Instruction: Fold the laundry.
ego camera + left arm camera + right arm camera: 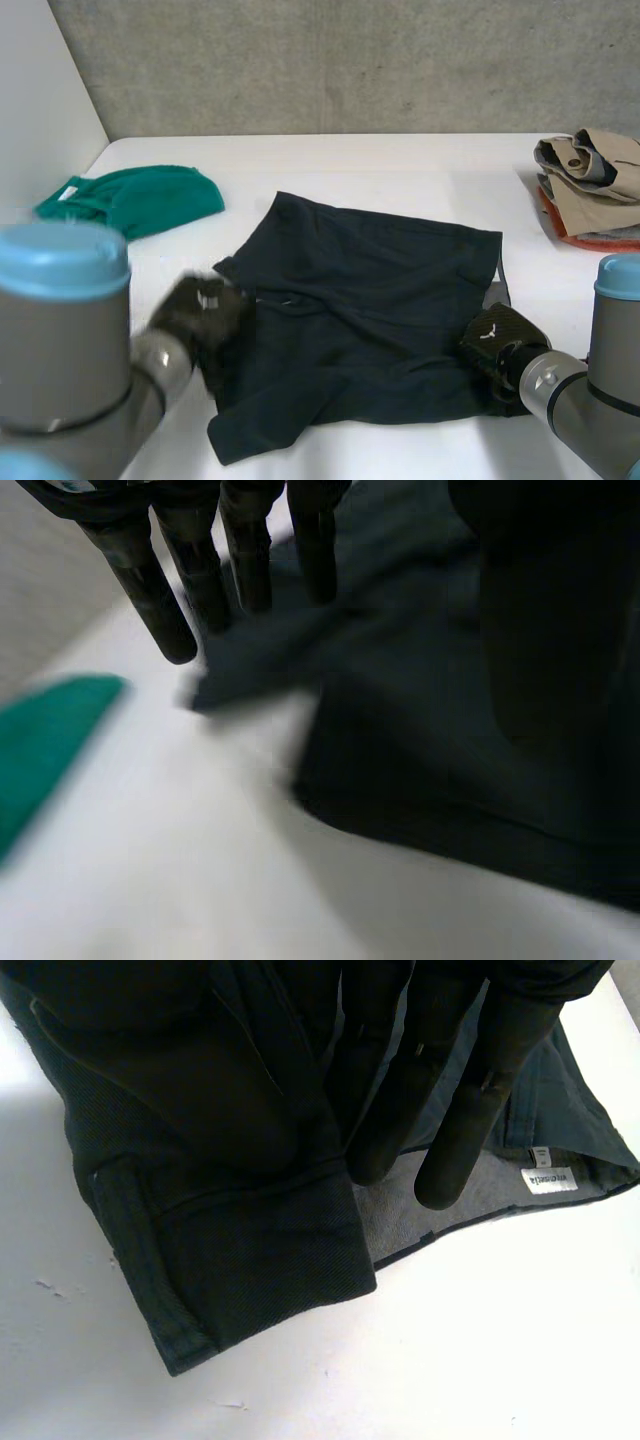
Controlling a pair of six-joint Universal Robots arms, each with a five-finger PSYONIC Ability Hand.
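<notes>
A dark navy garment (370, 300) lies spread across the middle of the white table (400, 165), with its left side rumpled. My left hand (200, 312) hovers at the garment's left edge. In the left wrist view its fingers (160, 590) are straight and apart, just above a corner of the cloth (420, 680), holding nothing. My right hand (497, 342) is at the garment's near right corner. In the right wrist view its fingers (450, 1090) lie along the cloth (200, 1160), which gathers up into the hand, pinched there. A hemmed end lies flat below the fingertips.
A green cloth (135, 198) lies at the far left of the table, also beside my left hand (40, 740). A pile of beige clothes (590, 185) sits at the far right edge. A white label (548, 1180) shows on the garment's grey inside.
</notes>
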